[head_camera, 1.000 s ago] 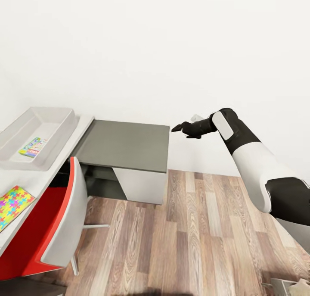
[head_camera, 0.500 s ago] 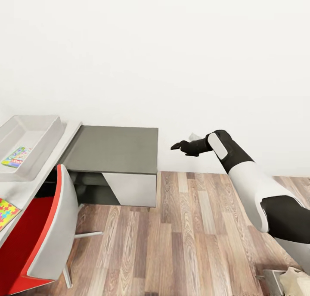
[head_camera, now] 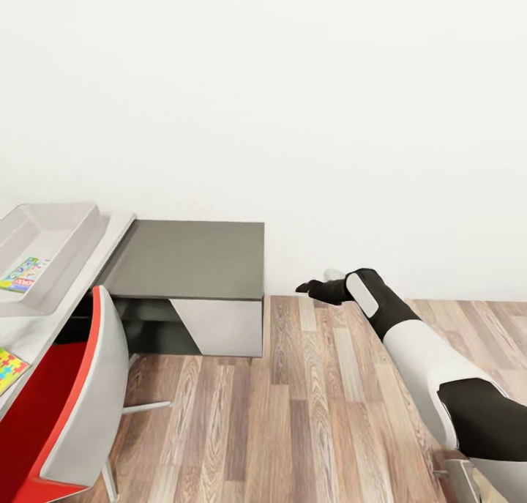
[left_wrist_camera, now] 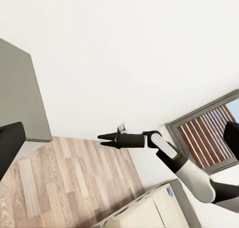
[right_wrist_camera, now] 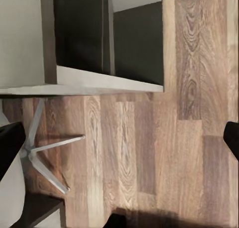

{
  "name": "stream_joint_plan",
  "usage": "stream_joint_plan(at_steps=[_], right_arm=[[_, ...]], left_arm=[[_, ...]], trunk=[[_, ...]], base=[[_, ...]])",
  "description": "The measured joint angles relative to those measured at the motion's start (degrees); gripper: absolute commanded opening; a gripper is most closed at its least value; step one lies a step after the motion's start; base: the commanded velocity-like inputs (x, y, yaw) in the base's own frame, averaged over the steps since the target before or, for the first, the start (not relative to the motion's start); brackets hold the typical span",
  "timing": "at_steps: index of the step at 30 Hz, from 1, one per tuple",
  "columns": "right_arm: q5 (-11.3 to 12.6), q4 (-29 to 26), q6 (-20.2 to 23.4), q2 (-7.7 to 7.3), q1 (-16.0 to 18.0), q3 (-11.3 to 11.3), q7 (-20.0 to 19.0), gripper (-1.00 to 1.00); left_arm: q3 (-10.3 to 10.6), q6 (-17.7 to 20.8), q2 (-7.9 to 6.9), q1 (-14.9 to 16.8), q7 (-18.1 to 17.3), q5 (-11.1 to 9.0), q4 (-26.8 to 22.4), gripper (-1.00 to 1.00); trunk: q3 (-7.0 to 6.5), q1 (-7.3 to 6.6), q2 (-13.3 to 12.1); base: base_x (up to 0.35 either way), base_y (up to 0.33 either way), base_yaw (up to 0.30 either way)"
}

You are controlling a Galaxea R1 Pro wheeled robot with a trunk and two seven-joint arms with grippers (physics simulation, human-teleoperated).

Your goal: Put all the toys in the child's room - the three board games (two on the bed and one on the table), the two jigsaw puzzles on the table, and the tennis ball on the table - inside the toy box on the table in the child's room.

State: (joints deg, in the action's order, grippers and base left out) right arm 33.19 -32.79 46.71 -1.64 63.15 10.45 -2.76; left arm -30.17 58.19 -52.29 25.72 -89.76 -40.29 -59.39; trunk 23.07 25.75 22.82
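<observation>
- One shallow light-grey toy box [head_camera: 69, 243] with sloping sides sits on the light-grey top of the table [head_camera: 44, 327], at the head view's left edge.
- One small blue printed board game [head_camera: 22, 274] lies flat inside the box.
- One colourful jigsaw puzzle square [head_camera: 10, 365] lies on the table, nearer than the box and apart from it.
- One lower dark-grey table section [head_camera: 190, 258] adjoins the light top.
- One red-and-white chair [head_camera: 73, 408] stands at the table.
- The right gripper [head_camera: 301, 288] hovers over the wood floor [head_camera: 322, 415]; its jaws look wide open, holding nothing.
- The left gripper's jaws: cannot tell.
</observation>
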Motion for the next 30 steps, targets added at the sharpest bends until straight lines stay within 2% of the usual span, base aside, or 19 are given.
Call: stream_joint_plan(at_steps=[4,8,12,30], right_arm=[[-0.29,-0.02,-1.87,0.08,-2.94,-0.03,2.07,1.00],[-0.36,-0.02,-5.79,0.05,-5.76,-0.08,2.64,1.00],[-0.37,0.03,-7.82,-0.01,-7.89,-0.11,2.78,1.00],[-0.24,0.77,-17.08,-1.24,-15.39,-0.14,2.91,1.00]], left_arm=[[0.01,-0.07,0.01,0.00,0.00,0.06,-0.04,1.00],[0.08,-0.08,-0.02,0.00,0.00,0.07,-0.10,1.00],[0.22,-0.09,-0.06,0.00,0.00,0.07,-0.11,1.00],[0.21,-0.09,-0.08,0.00,0.00,0.07,-0.28,1.00]], trunk=[[-0.38,0.00,0.00],[-0.75,0.00,0.00],[-1.13,0.00,0.00],[-2.83,0.00,0.00]], base=[[0.000,0.000,-0.059],[0.000,0.000,-0.060],[0.000,0.000,-0.066],[0.000,0.000,-0.072]])
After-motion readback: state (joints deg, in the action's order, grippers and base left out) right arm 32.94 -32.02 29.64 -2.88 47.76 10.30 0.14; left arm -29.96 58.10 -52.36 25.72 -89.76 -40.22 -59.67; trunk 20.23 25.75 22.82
